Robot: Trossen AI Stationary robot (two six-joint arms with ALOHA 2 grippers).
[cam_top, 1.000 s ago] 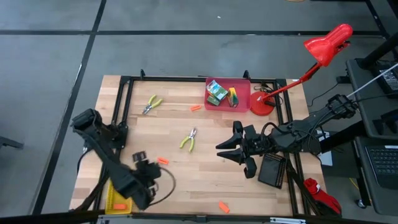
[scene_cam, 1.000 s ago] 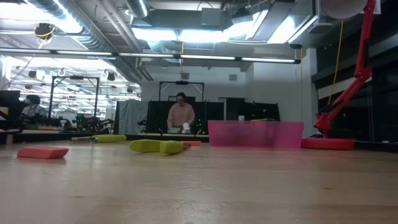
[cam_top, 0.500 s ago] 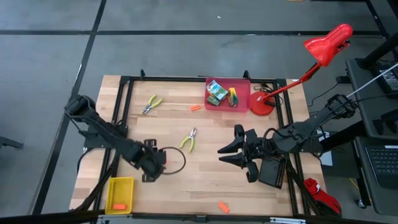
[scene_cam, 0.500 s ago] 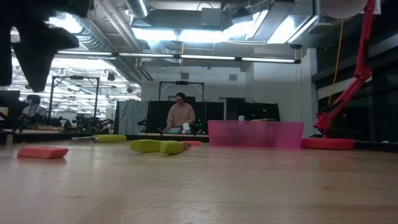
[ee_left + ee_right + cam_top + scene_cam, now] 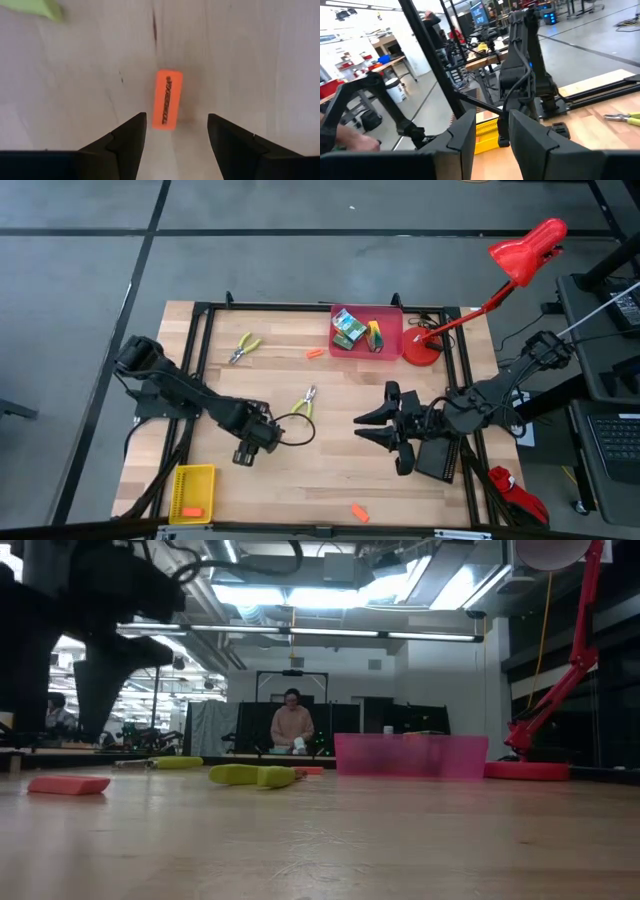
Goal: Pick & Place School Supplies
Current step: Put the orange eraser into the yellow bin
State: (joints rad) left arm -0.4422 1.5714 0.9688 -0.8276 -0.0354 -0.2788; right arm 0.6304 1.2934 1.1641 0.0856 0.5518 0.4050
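Bare wood round orange stick [image 5: 167, 99]

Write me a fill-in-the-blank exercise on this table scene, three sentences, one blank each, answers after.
1. The left gripper hovers with open fingers over an ______ stick.
2. The crayon boxes lie in the ______ bin.
3. The yellow bin sits at the table's corner on the ______ arm's side.

Answers: orange; red; left

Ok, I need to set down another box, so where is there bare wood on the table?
Free: the wood between the yellow bin and the orange stick along the near edge. Crowded: mid-table around both grippers, left gripper, right gripper.
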